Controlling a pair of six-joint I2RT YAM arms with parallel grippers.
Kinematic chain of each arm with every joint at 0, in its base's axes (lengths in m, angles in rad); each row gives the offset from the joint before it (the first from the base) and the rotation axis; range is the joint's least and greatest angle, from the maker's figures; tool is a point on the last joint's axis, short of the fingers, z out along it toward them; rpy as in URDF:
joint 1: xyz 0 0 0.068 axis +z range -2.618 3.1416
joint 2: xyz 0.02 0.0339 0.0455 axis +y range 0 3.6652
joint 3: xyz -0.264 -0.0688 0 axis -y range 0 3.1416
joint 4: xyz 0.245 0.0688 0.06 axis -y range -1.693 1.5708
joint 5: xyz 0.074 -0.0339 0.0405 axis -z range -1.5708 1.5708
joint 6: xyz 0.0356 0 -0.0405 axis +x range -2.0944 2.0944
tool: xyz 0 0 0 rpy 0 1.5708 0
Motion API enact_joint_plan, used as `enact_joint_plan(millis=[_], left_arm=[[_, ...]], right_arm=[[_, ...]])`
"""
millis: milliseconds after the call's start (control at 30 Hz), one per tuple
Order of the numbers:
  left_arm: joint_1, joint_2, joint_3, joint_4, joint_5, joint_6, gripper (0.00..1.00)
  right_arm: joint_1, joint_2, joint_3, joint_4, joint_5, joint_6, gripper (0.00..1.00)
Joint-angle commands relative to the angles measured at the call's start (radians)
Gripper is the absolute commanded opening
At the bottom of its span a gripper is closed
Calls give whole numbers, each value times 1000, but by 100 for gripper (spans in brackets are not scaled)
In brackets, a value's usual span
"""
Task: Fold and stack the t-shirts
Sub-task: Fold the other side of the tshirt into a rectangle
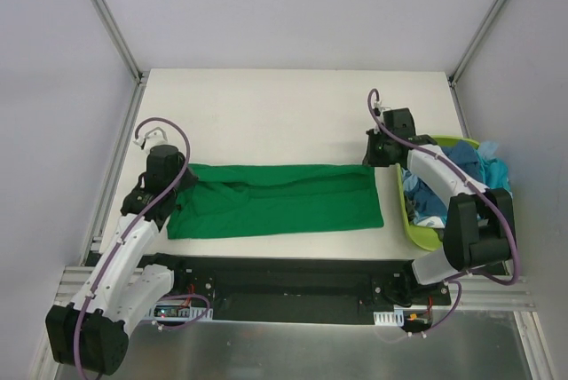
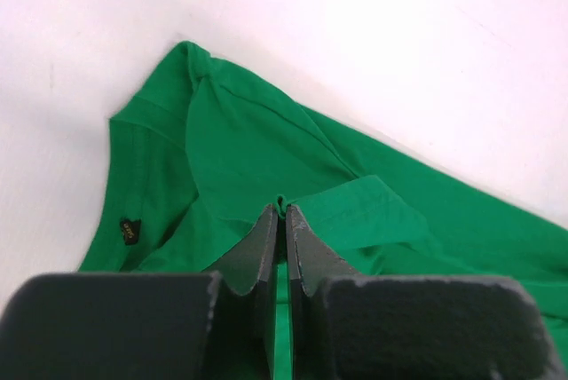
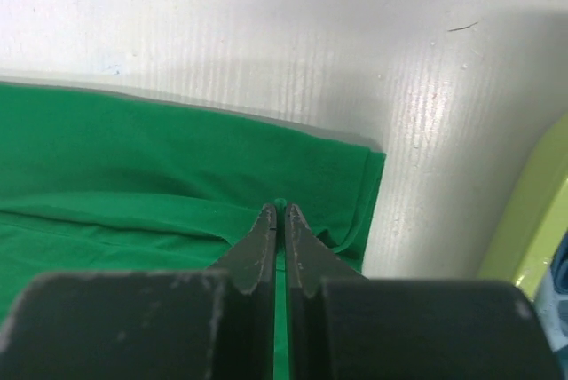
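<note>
The green t-shirt (image 2: 266, 158) carries a small dark label (image 2: 130, 231) — unreadable; the right arm (image 1: 439, 171) hides part of the basket (image 1: 424, 238).

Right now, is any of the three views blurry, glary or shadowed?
Top external: even, soft light, sharp, the green t-shirt hardly shadowed. Left wrist: the left gripper looms dark and soft-edged, the table washed out white. Right wrist: streaky glare on the table, a grey shadow along the shirt's far edge.

Far half of table (image 1: 284, 114) wide open for passing. Green t-shirt (image 1: 284, 202) sprawls along near edge; basket (image 1: 422, 233) hogs right edge, piled with blue shirts (image 1: 463, 165).
</note>
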Motion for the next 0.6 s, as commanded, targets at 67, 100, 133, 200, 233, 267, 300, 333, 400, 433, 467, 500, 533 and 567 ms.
enact_joint_plan(millis=[67,100,133,200,233,267,300,333,400,433,467,500,533,567], left_arm=[[0,-23,-8,-36,-142,-78,0],[-2,-27,-14,-45,-151,-92,0],[0,-33,-20,-60,-157,-116,0],[-2,-59,-43,-83,-171,-154,0],[-2,-78,-58,-85,-170,-165,0],[-2,-101,-75,-88,-150,-176,0],[-2,-124,-99,-85,-121,-184,0],[-2,-145,-112,-85,-89,-199,0],[-2,-184,-162,-88,-37,-242,0],[0,-200,-185,-93,-10,-266,0],[0,-214,-205,-106,0,-283,0],[-2,-231,-219,-126,2,-303,0],[-2,-242,-225,-161,-15,-331,0],[-2,-251,-224,-201,-44,-366,0]], right_arm=[[-25,-7,13,-8,20,-14,4],[-27,5,19,-10,20,-14,4],[-28,15,24,-10,20,-14,4],[-33,31,33,-13,21,-11,4],[-33,38,33,-10,23,-11,4],[-33,41,32,-5,24,-9,4],[-31,47,32,-1,26,-11,4],[-33,50,32,2,28,-14,5],[-33,58,29,2,25,-14,6],[-33,58,24,4,29,-12,6],[-31,55,16,5,37,-6,7],[-33,53,9,5,49,-1,7],[-33,45,-1,7,61,2,7],[-33,35,-10,7,84,9,8]])
